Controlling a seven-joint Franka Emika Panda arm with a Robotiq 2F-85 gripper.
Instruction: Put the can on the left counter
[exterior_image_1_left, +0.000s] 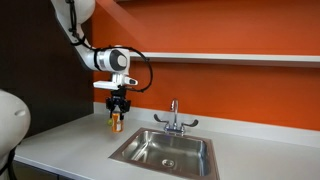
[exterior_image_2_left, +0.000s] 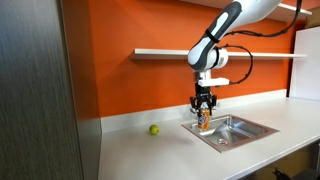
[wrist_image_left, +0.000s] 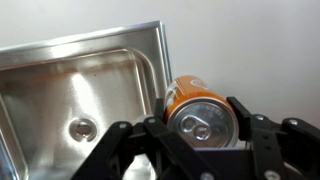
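Gripper (exterior_image_1_left: 119, 108) hung off the sink's (exterior_image_1_left: 165, 150) back corner, fingers (wrist_image_left: 243, 122) clamped on the can (exterior_image_1_left: 117, 122). In the wrist view the can (wrist_image_left: 200, 108) sat upright between the fingers, silvery top up, just outside the sink rim (wrist_image_left: 140, 35), over the grey tabletop (wrist_image_left: 250, 50). In both exterior views the can (exterior_image_2_left: 204, 120) hung well clear above the tabletop (exterior_image_1_left: 70, 145). Its base was not touching.

Step in hand, as I judged it: carry and set down on the tabletop stretch beside the sink.

- To do it well: move the can further from the sink rim first, since it was very near that edge and a base half on the rim would tip it.
- Keep it vertical and lower it slowly until the base is flat.
- Open the fingers only then, and lift straight up so the pads don't drag it over.

Edges and room:

- The sink rim was the nearest hazard, and a drop on that side would put the can in the basin.
- The faucet (exterior_image_1_left: 173, 115) stood at the sink's back edge, apart from the gripper and not in the way.
- A small yellow-green ball (exterior_image_2_left: 154, 129) lay on the tabletop (exterior_image_2_left: 150, 150) well apart from the sink, toward the dark cabinet (exterior_image_2_left: 40, 90). A good bare stretch lay between the ball and the sink.
- The orange wall (exterior_image_1_left: 60, 90) ran behind the sink, so there was less room that way.
- The tabletop's rounded front edge was further off, with plenty of space before it.
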